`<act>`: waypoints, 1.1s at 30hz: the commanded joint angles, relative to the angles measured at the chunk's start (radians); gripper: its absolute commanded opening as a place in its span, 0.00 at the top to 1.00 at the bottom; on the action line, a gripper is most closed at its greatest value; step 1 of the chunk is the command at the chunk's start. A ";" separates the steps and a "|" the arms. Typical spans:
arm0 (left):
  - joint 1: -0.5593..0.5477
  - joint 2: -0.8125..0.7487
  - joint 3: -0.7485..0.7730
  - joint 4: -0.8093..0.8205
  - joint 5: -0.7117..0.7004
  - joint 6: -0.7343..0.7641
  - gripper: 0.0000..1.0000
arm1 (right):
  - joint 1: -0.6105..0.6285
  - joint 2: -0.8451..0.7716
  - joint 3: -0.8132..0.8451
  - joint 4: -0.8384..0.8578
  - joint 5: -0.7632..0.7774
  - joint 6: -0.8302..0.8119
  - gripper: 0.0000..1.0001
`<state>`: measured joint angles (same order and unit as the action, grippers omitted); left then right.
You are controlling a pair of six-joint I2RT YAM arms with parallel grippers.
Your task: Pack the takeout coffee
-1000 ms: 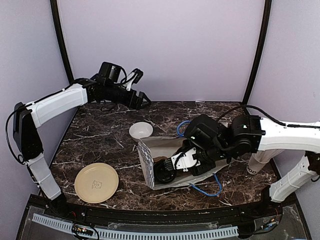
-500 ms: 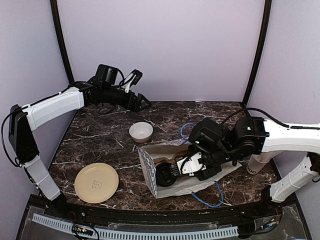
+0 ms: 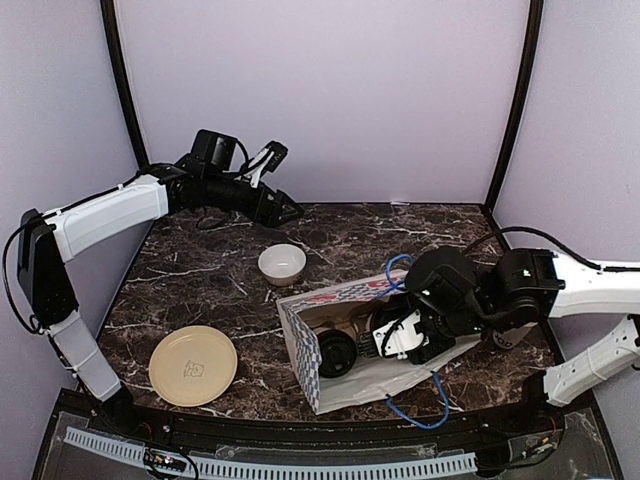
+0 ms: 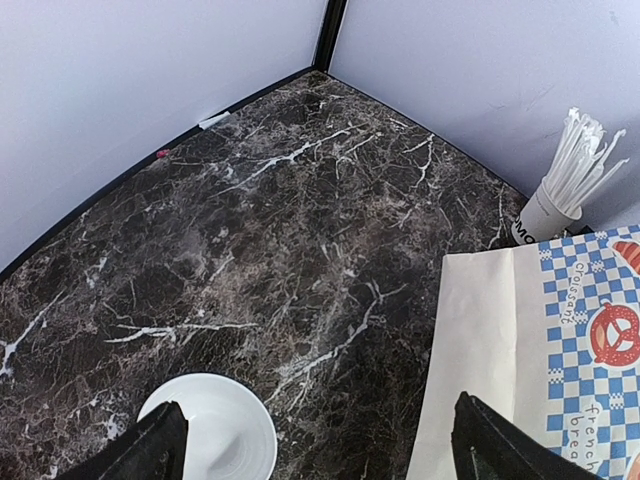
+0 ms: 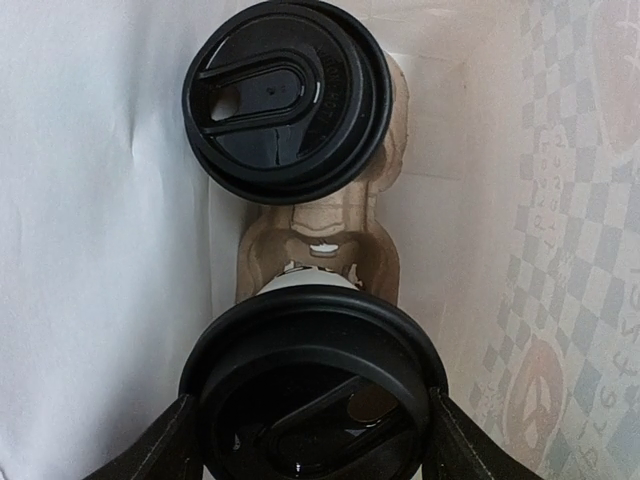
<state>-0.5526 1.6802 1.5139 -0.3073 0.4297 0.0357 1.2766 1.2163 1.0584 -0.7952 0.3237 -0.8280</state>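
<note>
Two takeout coffee cups with black lids sit in a brown cardboard carrier (image 5: 320, 235) inside a white paper bag with blue checks (image 3: 300, 345). The far cup (image 5: 285, 100) stands free. My right gripper (image 5: 312, 440) reaches into the bag and is shut on the near cup (image 5: 315, 400), with a finger against each side of its lid. In the top view one lid (image 3: 337, 352) shows in the bag mouth beside the right gripper (image 3: 392, 335). My left gripper (image 3: 290, 210) hangs open and empty over the back of the table.
A white bowl (image 3: 282, 263) stands behind the bag and shows under the left gripper (image 4: 205, 430). A tan plate (image 3: 193, 366) lies front left. A cup of white sticks (image 4: 565, 190) stands far right. The bag has a blue cord handle on each side.
My right arm has moved to the right inside the bag. The bag's upper side has lifted. The left gripper has hardly moved.
</note>
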 commanded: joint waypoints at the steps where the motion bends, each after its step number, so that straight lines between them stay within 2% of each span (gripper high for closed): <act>1: 0.000 -0.027 -0.015 0.014 0.033 0.018 0.05 | 0.010 -0.041 -0.051 0.113 0.036 -0.073 0.52; 12: 0.000 -0.035 -0.050 0.034 0.044 0.028 0.05 | 0.010 -0.030 -0.084 0.220 0.069 -0.099 0.50; 19: 0.000 -0.038 -0.056 0.035 0.050 0.029 0.05 | 0.008 -0.021 -0.097 0.211 0.016 -0.102 0.50; 33: 0.000 -0.031 -0.051 0.034 0.053 0.031 0.05 | -0.032 0.012 -0.115 0.222 0.026 -0.107 0.49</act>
<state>-0.5526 1.6802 1.4704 -0.2852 0.4629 0.0490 1.2617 1.2160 0.9550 -0.6018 0.3519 -0.9310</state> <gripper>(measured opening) 0.946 0.690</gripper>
